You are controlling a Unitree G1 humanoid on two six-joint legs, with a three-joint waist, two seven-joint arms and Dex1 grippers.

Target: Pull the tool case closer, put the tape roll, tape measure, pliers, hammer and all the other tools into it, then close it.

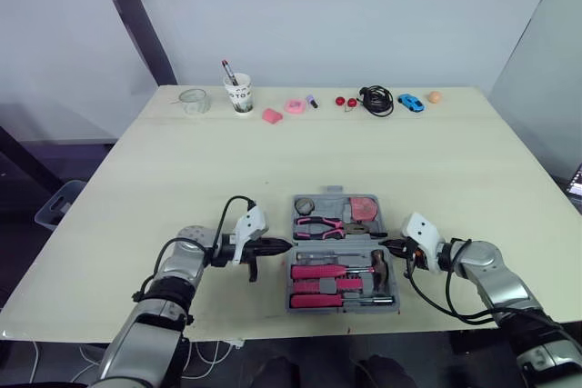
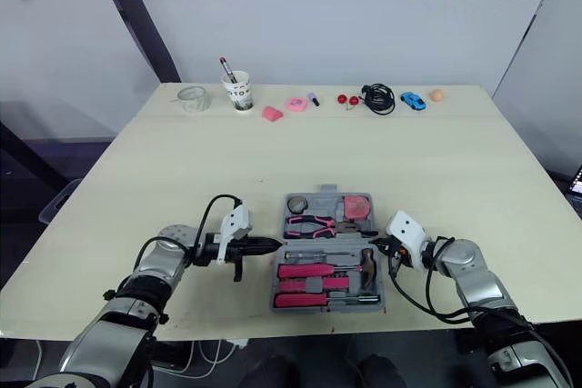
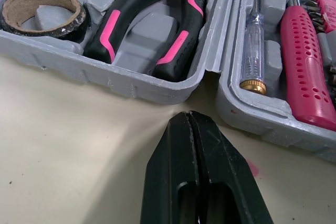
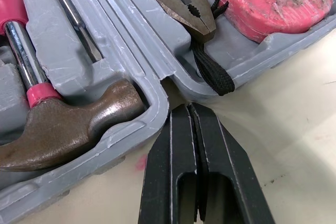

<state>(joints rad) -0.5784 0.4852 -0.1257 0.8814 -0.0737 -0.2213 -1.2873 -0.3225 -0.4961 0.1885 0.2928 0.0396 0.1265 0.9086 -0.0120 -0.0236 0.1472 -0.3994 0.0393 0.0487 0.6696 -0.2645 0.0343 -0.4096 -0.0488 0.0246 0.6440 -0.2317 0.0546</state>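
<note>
Holding 1 hammer (image 4: pixel 68 129), 1 pliers (image 3: pixel 113 27), 1 tool case (image 3: pixel 131 85) lies open.

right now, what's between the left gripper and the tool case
Only a short strip of bare table; the left wrist view shows the shut left gripper aimed at the side of the tool case, apart from it.

Left tool (image 1: pixel 285 245) and right tool (image 1: pixel 386 243), fingers pressed together, tips pointing toward each other.
</note>
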